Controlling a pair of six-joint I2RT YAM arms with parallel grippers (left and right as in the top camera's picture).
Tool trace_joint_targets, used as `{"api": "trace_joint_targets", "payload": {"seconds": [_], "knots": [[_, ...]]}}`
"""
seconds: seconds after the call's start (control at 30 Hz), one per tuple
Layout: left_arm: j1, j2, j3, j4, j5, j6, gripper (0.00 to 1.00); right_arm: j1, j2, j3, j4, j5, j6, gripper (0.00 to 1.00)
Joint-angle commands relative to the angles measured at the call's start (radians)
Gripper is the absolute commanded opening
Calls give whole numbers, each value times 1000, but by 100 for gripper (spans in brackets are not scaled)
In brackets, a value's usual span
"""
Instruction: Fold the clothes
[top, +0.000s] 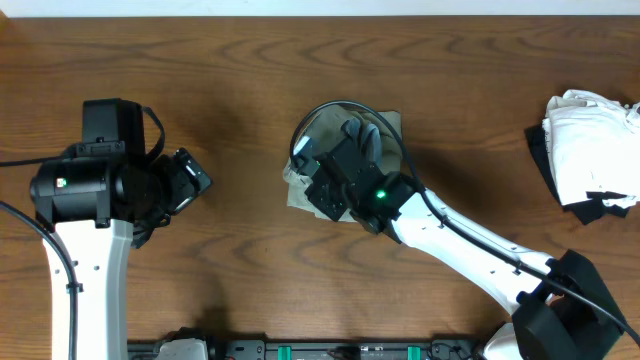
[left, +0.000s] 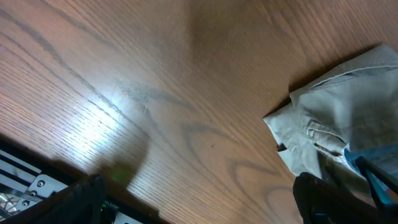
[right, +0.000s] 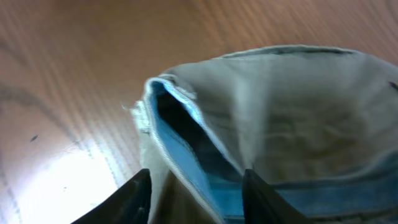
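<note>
My right gripper (top: 345, 168) sits low over the clothes (top: 298, 188), a small bunched heap of khaki near the middle of the table (top: 250, 70), and it covers most of the heap from above. Only the near-left corner and a strip on the far side show past my wrist. In my right wrist view my two fingers (right: 134, 199) stand apart with a folded rim of the clothes (right: 298, 112) running between them. The fold gapes dark and is lined in a pale bluish layer, and it is not squeezed flat, so this hand is spread and not pinching. My left gripper (top: 190, 180) hangs well apart from the heap over bare wood, its jaws wide and holding nothing. From that wrist the clothes (left: 348, 106) lie at the right, one seamed corner pointing at me and a belt loop showing just inside the edge. A broad stretch of bare wood lies between my left gripper (left: 199, 210) and that corner. There is also bare wood on the far side of the heap and to its right, before the white pile (top: 590, 140) at the table's right edge. A black rail (top: 330, 351) runs along the near edge.
</note>
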Motion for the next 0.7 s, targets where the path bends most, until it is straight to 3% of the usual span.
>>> {"api": "trace_joint_targets", "payload": {"seconds": [0.0,0.17,0.27,0.67], "knots": [[5,4,-6,-3,-12,-5,98,-21,5,17,-6,101,123,41],[5,4,-6,-2,-12,-5,98,-35,5,17,-27,112,219,13],[5,4,-6,-2,-12,-5,98,-35,5,17,-46,182,314,5],[5,4,-6,-2,-12,-5,98,-44,5,17,-172,343,581,1]]}}
